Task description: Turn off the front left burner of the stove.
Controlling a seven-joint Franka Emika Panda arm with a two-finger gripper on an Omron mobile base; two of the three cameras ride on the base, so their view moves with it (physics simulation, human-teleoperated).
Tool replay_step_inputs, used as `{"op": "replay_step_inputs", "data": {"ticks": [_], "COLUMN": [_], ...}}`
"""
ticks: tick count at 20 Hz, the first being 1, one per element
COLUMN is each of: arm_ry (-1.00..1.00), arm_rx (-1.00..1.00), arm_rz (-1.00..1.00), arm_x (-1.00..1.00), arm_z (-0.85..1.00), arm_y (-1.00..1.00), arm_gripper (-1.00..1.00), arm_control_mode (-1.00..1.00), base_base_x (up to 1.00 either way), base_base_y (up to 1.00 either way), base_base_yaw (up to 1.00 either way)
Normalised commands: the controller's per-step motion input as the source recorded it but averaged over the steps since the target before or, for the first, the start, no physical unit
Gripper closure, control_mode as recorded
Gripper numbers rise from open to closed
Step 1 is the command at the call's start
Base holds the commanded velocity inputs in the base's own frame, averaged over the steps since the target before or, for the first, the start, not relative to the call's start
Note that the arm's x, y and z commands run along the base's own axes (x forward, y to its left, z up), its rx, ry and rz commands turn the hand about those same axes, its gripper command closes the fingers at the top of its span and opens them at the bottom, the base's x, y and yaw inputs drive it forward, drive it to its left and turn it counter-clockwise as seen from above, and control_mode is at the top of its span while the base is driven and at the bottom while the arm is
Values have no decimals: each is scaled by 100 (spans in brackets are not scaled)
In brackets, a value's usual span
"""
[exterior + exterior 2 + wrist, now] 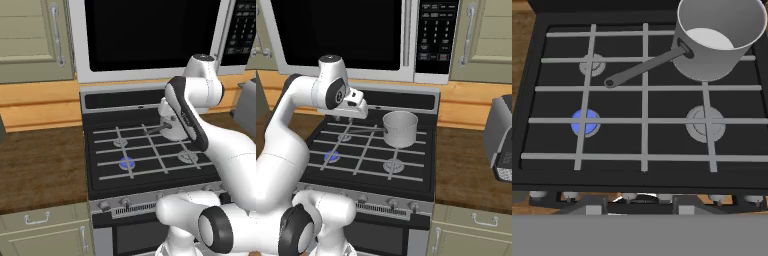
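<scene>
The stove (pixel 106 176) is a black gas range with pale grey grates. Its front left burner (pixel 126 162) (pixel 331 156) (pixel 586 122) glows with a blue flame disc under the grate bars. My gripper (pixel 351 118) (pixel 639 202) hangs above the middle of the cooktop's front edge, well clear of the grates, and looks down over the whole stove. It is open, with nothing between its fingertips (pixel 594 205). A row of small round knobs (pixel 104 204) (pixel 392 202) (pixel 570 196) runs along the silver front strip, just above the gripper in the hand view.
A steel saucepan (pixel 400 128) (pixel 719 40) stands on the back right burner, its long handle (pixel 642 67) pointing toward the stove's middle. A microwave (pixel 346 35) hangs above. A toaster (pixel 501 137) sits on the right counter. Wooden counters flank the stove.
</scene>
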Motion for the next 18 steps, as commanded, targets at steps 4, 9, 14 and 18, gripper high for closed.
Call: {"op": "replay_step_inputs", "data": {"ticks": [4, 9, 14, 18], "arm_ry": [-1, 0, 0, 0], "arm_rx": [-3, -8, -10, -15], "arm_rz": [0, 4, 3, 8], "arm_x": [-26, -43, -71, -91], "arm_z": [-1, -2, -13, -32], "arm_y": [16, 35, 53, 85], "arm_gripper": [-100, -100, -100, -100], "arm_control_mode": [-100, -100, -100, -100], "base_base_x": [0, 0, 0, 0], "base_base_y": [0, 0, 0, 0], "base_base_yaw": [0, 0, 0, 0]}}
